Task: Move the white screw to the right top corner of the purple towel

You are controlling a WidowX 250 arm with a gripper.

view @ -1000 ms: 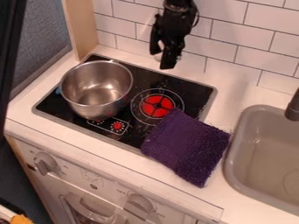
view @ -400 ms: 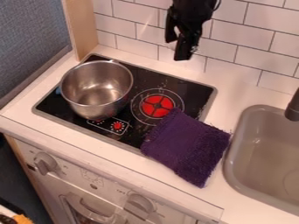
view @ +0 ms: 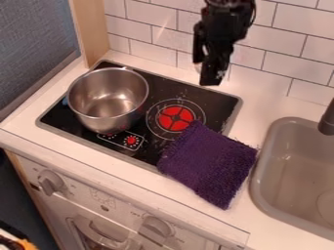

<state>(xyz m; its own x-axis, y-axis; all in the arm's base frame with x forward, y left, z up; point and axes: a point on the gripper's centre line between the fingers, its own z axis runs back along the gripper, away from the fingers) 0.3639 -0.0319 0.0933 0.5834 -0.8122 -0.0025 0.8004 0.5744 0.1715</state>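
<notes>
My black gripper [view: 205,71] hangs down from the top edge of the camera view, right of centre, in front of the tiled wall and over the back of the stove. Whether it holds anything I cannot tell. The purple towel [view: 209,164] lies well below it in the view, nearer the front. This towel rests at a slant, its left part over the stove's front right corner and its right part on the counter beside the sink.
A steel pot [view: 108,100] stands on the left of the black stove [view: 210,101], left of the red burner [view: 175,118]. On the right are a grey sink [view: 293,171] and a dark faucet [view: 327,122]. White tiles [view: 281,56] rise behind the counter.
The gripper has moved to the right across the view, first rising a little and then coming lower. The towel and pot have stayed put.
</notes>
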